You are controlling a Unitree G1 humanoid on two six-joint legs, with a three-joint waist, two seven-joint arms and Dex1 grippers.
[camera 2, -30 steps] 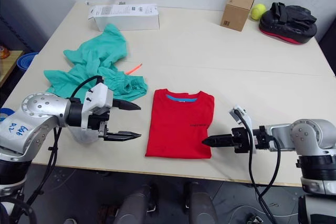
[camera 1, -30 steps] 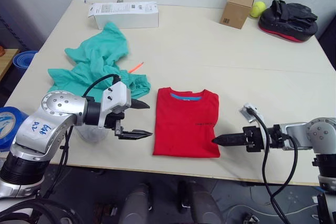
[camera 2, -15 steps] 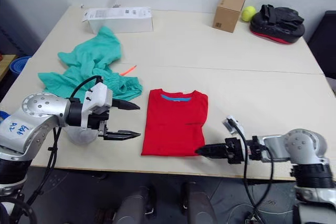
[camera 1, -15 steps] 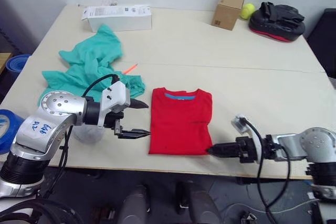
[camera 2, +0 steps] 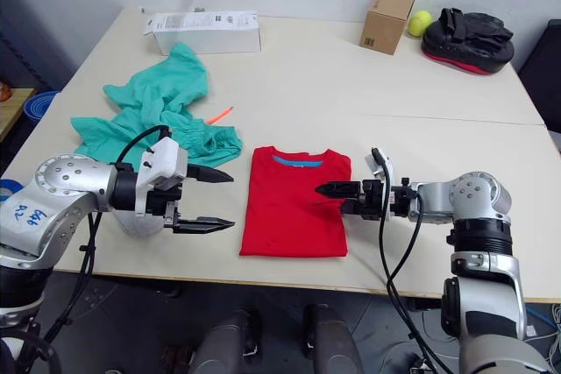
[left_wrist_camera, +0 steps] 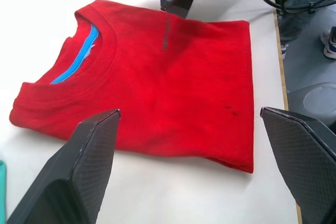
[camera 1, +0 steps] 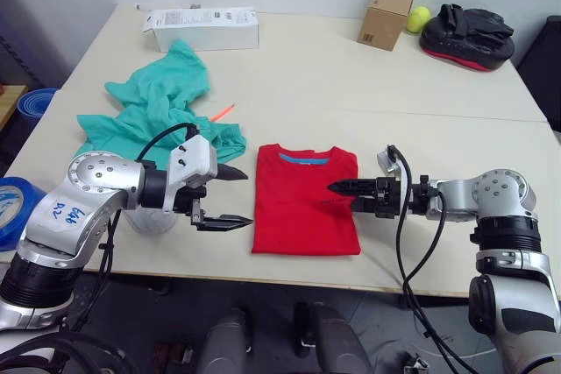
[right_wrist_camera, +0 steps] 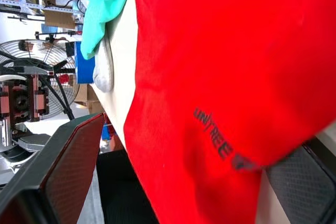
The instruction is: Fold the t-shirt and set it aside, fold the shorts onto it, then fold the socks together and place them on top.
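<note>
Our left gripper [camera 1: 232, 197] hovers with its fingers spread apart over the table's [camera 1: 351, 85] front edge, just left of the t-shirt [camera 1: 307, 199]. Behind it, toward the table's left edge, the shorts [camera 1: 158, 107] lie crumpled, with a small orange tag [camera 1: 225, 112] poking out on their right side. We see a white box [camera 1: 203, 27] against the far edge near the left corner. The t-shirt lies folded into a neat rectangle near the middle of the front edge, collar facing the far side. Our right gripper [camera 1: 344, 188] reaches in from the right, its tips at the shirt's right half; the wrist view shows its fingers apart, one above the red cloth and one under it. Toward the far right corner stand a cardboard box [camera 1: 385, 17], a tennis ball [camera 1: 418, 17] and a black-and-red pad [camera 1: 465, 34]. A blue bin [camera 1: 39, 100] sits on the floor beyond the left edge.
</note>
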